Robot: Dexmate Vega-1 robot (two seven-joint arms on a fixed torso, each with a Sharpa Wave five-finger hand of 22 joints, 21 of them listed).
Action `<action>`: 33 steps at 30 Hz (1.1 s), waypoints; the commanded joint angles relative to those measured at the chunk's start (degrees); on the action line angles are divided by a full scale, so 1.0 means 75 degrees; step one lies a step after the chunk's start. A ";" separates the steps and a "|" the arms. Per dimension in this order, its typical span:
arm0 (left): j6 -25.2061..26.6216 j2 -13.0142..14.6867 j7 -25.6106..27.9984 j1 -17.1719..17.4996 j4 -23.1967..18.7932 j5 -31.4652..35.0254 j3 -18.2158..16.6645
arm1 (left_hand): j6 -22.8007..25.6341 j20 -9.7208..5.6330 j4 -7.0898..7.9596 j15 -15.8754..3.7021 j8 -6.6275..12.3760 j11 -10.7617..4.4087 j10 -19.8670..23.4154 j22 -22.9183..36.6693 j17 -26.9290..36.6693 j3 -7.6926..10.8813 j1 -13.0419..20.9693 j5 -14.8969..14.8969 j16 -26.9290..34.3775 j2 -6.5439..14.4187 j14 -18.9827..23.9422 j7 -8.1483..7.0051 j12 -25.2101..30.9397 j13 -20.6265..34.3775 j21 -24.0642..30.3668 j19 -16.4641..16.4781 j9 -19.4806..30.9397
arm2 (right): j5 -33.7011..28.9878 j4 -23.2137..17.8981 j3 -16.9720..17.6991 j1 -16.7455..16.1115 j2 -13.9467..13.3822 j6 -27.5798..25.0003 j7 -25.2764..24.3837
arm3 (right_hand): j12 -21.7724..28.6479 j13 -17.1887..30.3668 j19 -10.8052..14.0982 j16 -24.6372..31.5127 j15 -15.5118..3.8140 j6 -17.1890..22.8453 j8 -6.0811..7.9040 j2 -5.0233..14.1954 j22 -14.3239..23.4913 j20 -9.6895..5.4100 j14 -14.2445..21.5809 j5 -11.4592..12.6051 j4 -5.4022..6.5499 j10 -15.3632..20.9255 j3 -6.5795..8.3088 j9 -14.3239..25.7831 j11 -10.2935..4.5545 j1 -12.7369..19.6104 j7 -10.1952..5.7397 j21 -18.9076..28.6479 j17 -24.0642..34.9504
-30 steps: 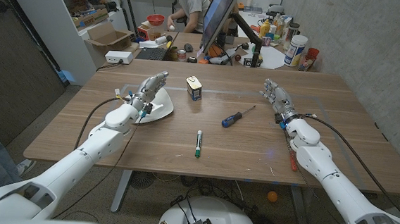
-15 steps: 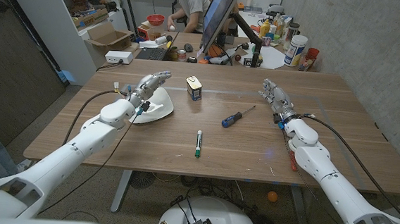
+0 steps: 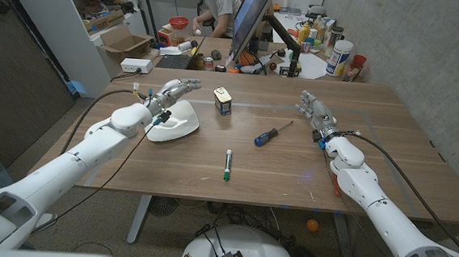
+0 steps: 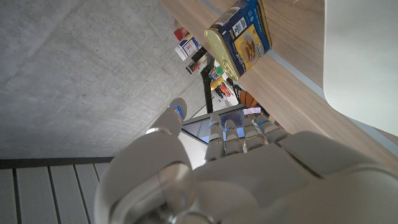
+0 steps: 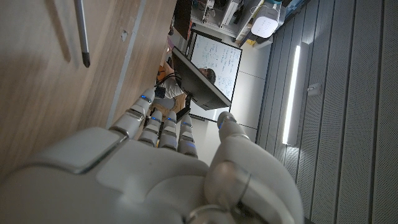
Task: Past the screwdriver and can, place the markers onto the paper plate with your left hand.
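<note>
Markers: one marker (image 3: 227, 164) lies on the bare wood near the front middle of the table (image 3: 170, 161), well apart from the paper plate (image 3: 175, 125), so as far as the head view shows, that one has yet to be carried over. No other marker lies on the plate; the small green-tipped bit that shows at the plate's near rim beside the left wrist is the wrist's own cable connector.

Beyond the marker and a little to the right lies the screwdriver (image 3: 266, 135), its shaft pointing away. On the right side the right hand (image 3: 315, 110) waits above the wood, fingers spread and holding nothing; its own wrist view shows the straight fingers (image 5: 163, 127) and the screwdriver's tip past them.

Further back on the left, the left hand (image 3: 174, 92) hangs over the far edge of the plate, fingers extended and loosely apart, nothing in them; the left wrist view shows the fingers (image 4: 233, 137) straight, with the can (image 4: 239, 36) ahead of them. The can stands upright behind the marker, just right of the plate.

My judgement: the front marker still needs fetching.
</note>
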 commanded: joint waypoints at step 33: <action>0.0956 0.1251 -0.2034 -0.1727 -0.1642 0.2944 0.0970 | 0.0173 0.0672 0.0028 -0.0122 0.0091 -0.0183 -0.0031 0.0032 0.0013 0.0179 0.1063 0.0026 0.0034 -0.0242 0.0027 -0.0148 0.0074 0.0050 0.0023 -0.0028 0.0080 | 0.0024 0.0037 -0.0007 0.0049 0.0134 0.0254 -0.0036 | -0.0010 0.0038 -0.0141 -0.0047 0.0007 -0.0293 -0.0111 0.0037 0.0011 -0.0075 -0.0137 0.0034 0.0014 -0.0160 0.0004 0.0048 0.0006 0.0072 -0.0080 -0.0017 0.0034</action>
